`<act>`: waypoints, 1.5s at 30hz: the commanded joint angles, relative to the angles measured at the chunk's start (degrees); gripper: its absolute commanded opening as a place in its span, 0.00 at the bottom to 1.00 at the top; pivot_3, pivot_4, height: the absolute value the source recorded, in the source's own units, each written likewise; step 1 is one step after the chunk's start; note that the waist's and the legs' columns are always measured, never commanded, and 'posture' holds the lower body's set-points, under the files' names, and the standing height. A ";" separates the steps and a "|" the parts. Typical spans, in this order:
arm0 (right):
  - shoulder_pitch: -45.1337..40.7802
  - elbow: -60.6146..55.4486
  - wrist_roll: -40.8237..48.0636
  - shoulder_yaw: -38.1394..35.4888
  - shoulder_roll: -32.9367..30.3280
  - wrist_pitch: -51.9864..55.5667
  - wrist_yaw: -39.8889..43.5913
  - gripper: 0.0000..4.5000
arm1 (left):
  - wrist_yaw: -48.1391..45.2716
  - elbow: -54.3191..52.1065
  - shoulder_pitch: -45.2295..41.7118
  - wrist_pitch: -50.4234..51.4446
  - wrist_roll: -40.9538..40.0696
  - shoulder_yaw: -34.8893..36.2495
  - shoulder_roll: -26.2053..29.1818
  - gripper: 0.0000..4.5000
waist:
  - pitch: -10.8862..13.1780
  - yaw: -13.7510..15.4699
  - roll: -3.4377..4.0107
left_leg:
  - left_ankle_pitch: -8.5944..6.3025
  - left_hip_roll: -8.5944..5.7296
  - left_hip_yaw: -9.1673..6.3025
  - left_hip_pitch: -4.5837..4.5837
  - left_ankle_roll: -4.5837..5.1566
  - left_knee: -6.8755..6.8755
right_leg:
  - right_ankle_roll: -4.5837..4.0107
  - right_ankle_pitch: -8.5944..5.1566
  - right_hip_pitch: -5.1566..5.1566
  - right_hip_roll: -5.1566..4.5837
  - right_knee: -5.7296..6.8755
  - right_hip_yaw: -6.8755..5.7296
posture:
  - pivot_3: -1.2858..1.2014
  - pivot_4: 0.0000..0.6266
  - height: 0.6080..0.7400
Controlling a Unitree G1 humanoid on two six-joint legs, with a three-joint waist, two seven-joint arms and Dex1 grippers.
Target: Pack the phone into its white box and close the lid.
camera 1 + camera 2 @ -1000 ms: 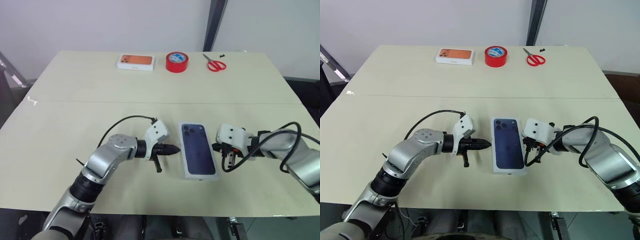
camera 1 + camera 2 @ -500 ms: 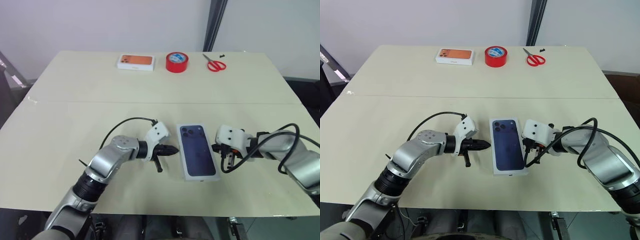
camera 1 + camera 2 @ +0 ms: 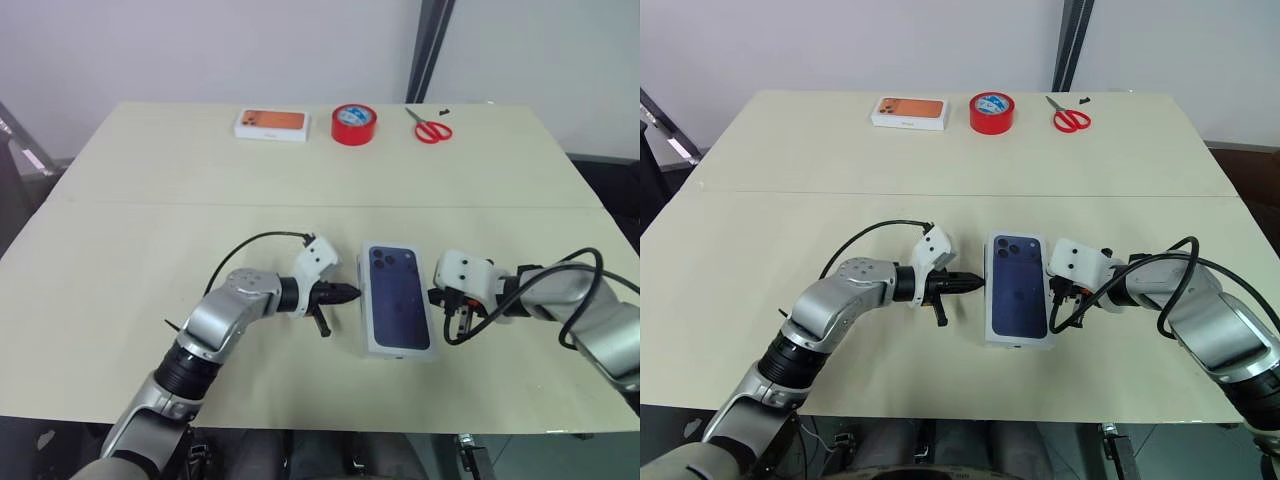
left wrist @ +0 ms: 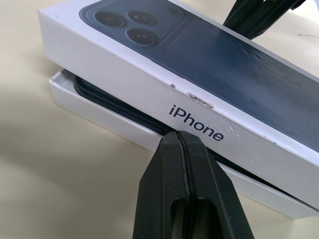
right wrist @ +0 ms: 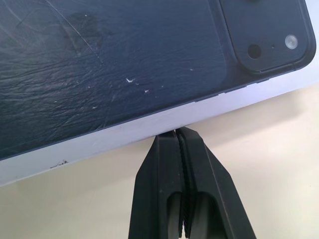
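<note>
The lid (image 3: 397,300), white-sided with a dark navy phone picture on top, lies askew on the white box (image 4: 99,112) near the table's front edge. In the left wrist view the phone (image 4: 112,102) shows as a dark edge in the gap between the two. My left gripper (image 3: 350,293) is shut and empty, its tip at the lid's left long side (image 4: 199,119). On the other long side my right gripper (image 3: 1054,291) is also shut and empty, with its tip against the lid's white wall (image 5: 124,134).
At the table's far edge lie a white box with an orange picture (image 3: 271,124), a red tape roll (image 3: 354,124) and red-handled scissors (image 3: 430,127). Black cables loop off both wrists.
The lid has turned slightly, its far end swinging a little to the right. Both grippers stay shut and nearly where they were.
</note>
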 commanded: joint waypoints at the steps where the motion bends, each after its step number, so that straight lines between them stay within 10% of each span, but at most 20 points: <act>1: -0.04 -2.93 0.41 -1.84 0.25 -0.43 0.55 0.01 | -0.37 -0.85 -1.34 -1.09 -0.44 0.29 -0.33 0.00 | 0.00 0.00 0.00 | 0.00 0.00 0.00 0.00 0.00 0.00 | 0.00 0.00 0.00 0.00 0.00 0.00 | 0.52 0.24 1.00; 45: 9.01 -12.34 10.05 -8.34 -0.77 3.07 5.35 0.01 | 2.05 7.40 -7.46 -2.32 2.11 -1.30 -2.73 0.00 | 0.00 0.08 -0.01 | 0.00 -0.02 -0.02 0.08 0.00 0.05 | 0.01 0.00 0.12 0.01 0.01 -0.01 | 0.52 0.24 1.00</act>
